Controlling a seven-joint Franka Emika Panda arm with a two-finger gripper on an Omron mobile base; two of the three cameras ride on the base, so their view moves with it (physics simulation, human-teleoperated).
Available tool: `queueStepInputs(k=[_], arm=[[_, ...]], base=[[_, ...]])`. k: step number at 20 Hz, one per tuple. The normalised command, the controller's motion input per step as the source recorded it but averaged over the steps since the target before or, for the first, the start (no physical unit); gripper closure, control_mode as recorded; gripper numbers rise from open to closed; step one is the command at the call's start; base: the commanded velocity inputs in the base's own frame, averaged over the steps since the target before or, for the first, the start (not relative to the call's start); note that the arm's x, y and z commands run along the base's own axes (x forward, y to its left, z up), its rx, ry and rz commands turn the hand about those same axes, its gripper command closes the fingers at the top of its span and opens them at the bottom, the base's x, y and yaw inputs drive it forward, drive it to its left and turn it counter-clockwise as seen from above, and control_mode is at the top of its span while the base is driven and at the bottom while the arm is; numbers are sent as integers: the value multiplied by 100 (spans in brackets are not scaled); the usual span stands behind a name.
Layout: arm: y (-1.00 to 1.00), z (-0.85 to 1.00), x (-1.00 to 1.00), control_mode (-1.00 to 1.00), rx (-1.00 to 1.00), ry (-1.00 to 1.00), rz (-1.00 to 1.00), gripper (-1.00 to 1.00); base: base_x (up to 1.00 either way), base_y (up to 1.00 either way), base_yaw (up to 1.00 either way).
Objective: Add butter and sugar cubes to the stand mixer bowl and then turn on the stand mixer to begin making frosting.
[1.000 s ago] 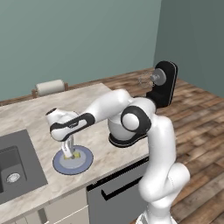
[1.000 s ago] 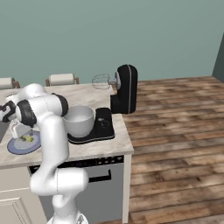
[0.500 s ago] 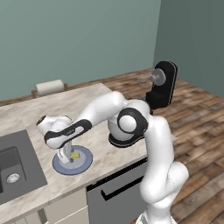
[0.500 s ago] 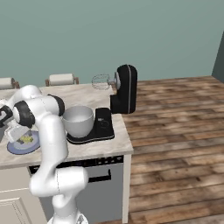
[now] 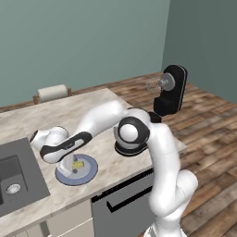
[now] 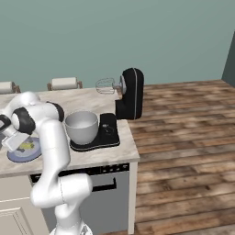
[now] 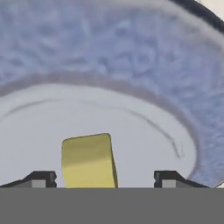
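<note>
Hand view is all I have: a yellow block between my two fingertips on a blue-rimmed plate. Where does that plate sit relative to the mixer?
Observer: The plate sits near the counter's front edge, between the sink and the stand mixer, apart from both.
Operator: Is the bowl in place for the butter?
Observer: Yes, the stand mixer bowl sits open on the mixer's flat base, with the head tilted back and the whisk raised clear of it.
Operator: Am I low enough to grip?
Observer: From the left base view the gripper is down over the plate, right beside the butter; whether the fingertips touch the plate cannot be told.
</note>
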Motion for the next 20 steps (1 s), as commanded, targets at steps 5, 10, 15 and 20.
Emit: queueStepInputs(k=[5,10,15,20], arm=[[0,-85,-1,-100,-1,0,0,100],[-3,-48,-13,-100,0,-4,0,100],[-8,-15,-31,-100,0,-13,-3,100],[-11,0,-45,-100,4,-17,-12,100]], base=[[0,0,0],[0,0,0],[0,0,0],[0,0,0]])
